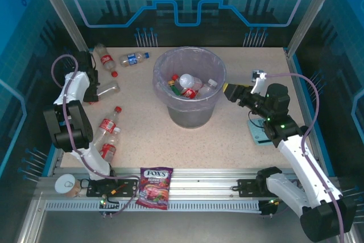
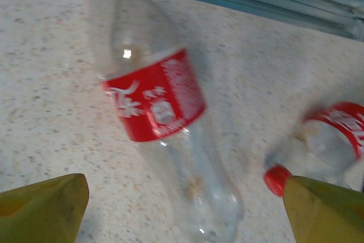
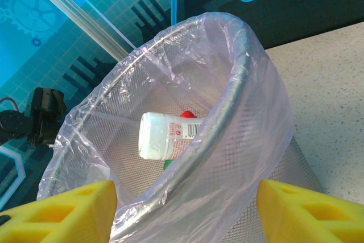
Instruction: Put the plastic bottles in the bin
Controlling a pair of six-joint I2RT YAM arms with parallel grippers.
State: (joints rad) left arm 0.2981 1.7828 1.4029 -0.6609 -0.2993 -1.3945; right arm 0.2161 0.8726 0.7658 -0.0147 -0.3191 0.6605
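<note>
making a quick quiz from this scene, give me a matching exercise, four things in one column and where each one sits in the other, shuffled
Things
1. blue-labelled bottle
2. candy bag
3. tin can
4. bin

Places
a. near left corner, beside the left arm's base
b. around the middle of the table
c. far side of the table, left of the bin
d. on the metal rail at the near edge, between the two arm bases

Pairs: 1-c, 2-d, 3-a, 4-b
</note>
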